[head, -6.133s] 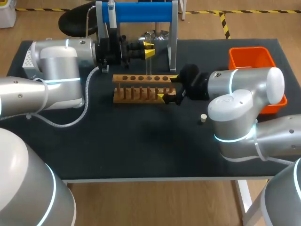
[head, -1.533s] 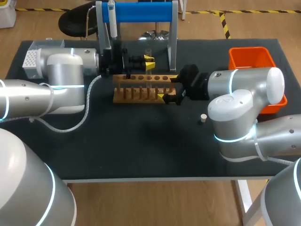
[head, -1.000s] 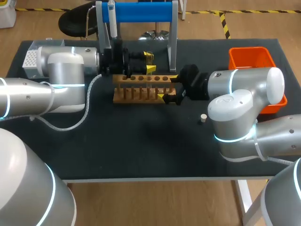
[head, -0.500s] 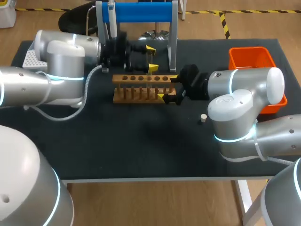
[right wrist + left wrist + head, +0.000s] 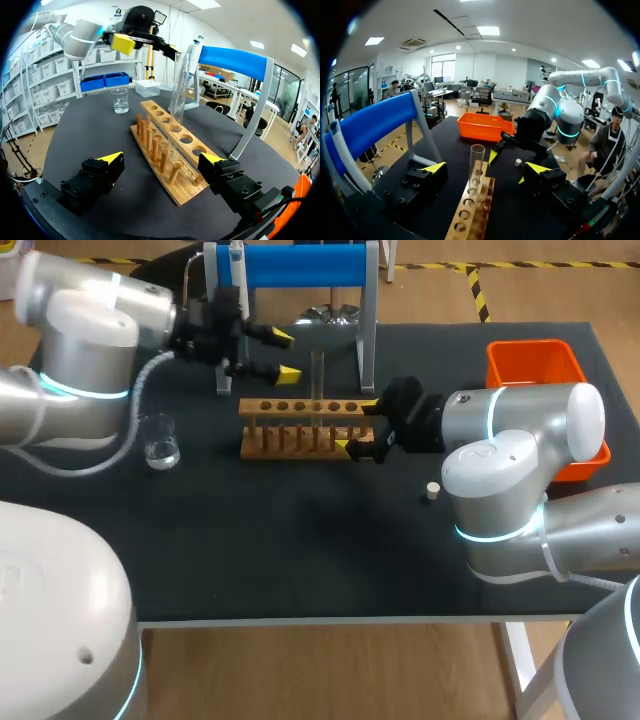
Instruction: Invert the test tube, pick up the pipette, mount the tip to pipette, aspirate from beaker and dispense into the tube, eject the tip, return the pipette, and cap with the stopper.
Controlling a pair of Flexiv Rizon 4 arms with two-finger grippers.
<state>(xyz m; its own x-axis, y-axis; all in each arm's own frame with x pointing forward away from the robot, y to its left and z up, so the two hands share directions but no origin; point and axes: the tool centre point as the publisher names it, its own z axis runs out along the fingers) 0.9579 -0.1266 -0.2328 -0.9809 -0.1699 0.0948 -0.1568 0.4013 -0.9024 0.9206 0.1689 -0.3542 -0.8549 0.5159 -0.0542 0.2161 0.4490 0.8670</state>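
1. Black counter [image 5: 300, 540] holds a wooden rack [image 5: 300, 427] in the upper middle of the frame.
2. Test tube [image 5: 318, 380] stands upright in that rack.
3. Left gripper [image 5: 286, 355], upper left, is wide and empty; right gripper [image 5: 358, 426] is wide around the rack's end.
4. Next, I think, an empty gripper must grab the pipette [image 5: 238, 285] on the blue stand [image 5: 300, 265].
5. No writing can be read.

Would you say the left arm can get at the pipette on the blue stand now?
Probably yes: the left gripper is open, empty and close beside the pipette hanging on the blue stand, nothing between them, though it must turn toward it.
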